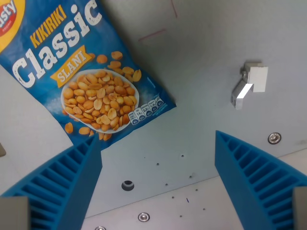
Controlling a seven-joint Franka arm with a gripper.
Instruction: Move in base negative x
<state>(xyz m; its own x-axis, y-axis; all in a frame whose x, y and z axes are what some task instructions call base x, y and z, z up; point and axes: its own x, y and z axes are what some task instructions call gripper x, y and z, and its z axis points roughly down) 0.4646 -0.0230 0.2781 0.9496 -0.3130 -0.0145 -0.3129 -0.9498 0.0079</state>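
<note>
- Claw (158, 165): two blue ribbed fingers enter from the bottom edge of the wrist view, one at the lower left (62, 184) and one at the lower right (254, 177). The fingers stand well apart in a released state, with bare surface showing in the gap between them. Nothing is held.
- Peanut bag (81, 72): a blue packet printed "KIKIRIKI Classic SLANI" with a picture of a bowl of peanuts. It lies flat on the tabletop (206, 110) and fills the upper left of the wrist view, set at a slant, with its lower corner pointing toward the wrist view's right.
- Relation of bag to claw: the tip of the left finger overlaps the bottom edge of the bag in the picture. Whether it touches the bag cannot be told. The right finger is well apart from the bag.
- Metal bracket (250, 82): a small light-coloured fitting on the tabletop at the upper right.
- Fasteners: a screw (274, 138) sits near the right edge, another (143, 217) near the bottom centre, and a dark hole (127, 185) lies between the fingers.
- Faint red lines (152, 34) mark the tabletop near the top centre.
</note>
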